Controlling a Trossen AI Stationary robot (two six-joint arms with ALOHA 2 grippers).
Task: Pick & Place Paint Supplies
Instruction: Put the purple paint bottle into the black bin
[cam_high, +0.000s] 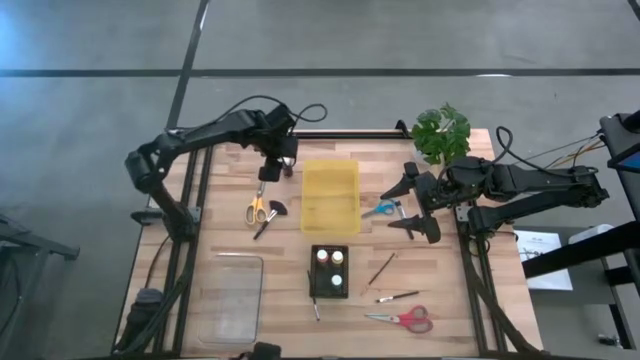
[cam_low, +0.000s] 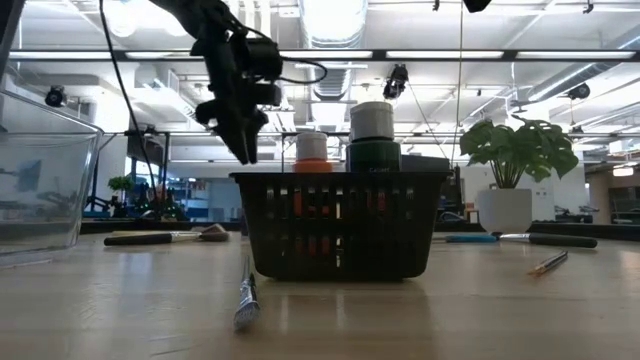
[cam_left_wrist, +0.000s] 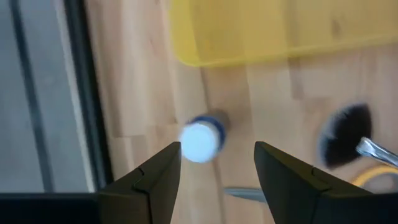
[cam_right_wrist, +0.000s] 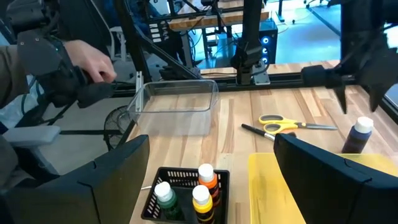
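The left claw (cam_high: 272, 172) hung above the counter (cam_high: 220, 215) beside the yellow bin (cam_high: 329, 195), near its far left corner. Its fingers (cam_left_wrist: 155, 180) stood spread, with nothing between them; a white-capped bottle (cam_left_wrist: 203, 137) stood upright on the wood below, apart from both tips. In the right wrist view the same bottle (cam_right_wrist: 359, 135) stood just beside the bin's rim under that claw (cam_right_wrist: 357, 99).

Yellow scissors (cam_high: 256, 208) and a broad black-bristled brush (cam_high: 270, 216) lay on the counter just nearer than the bottle, left of the bin.

The right claw (cam_high: 412, 205) waited to the right of the bin, spread wide and empty, over blue scissors (cam_high: 381, 209).

A black basket (cam_high: 329, 270) sat nearer than the bin and held three bottles: one white-topped (cam_right_wrist: 206, 174) over orange, one white-topped over green (cam_right_wrist: 163, 193), one white-topped over yellow (cam_right_wrist: 200, 196). A thin brush (cam_high: 315, 306) lay by the basket's near left corner. Two more thin brushes (cam_high: 381, 268) (cam_high: 397, 296) lay to the right of the basket, with red scissors (cam_high: 404, 319) nearer still. A clear tub (cam_high: 232, 298) stood at the near left. A potted plant (cam_high: 441, 132) stood at the far right corner.

In the right wrist view a person's hand (cam_right_wrist: 93, 62) showed beyond the counter's edge.
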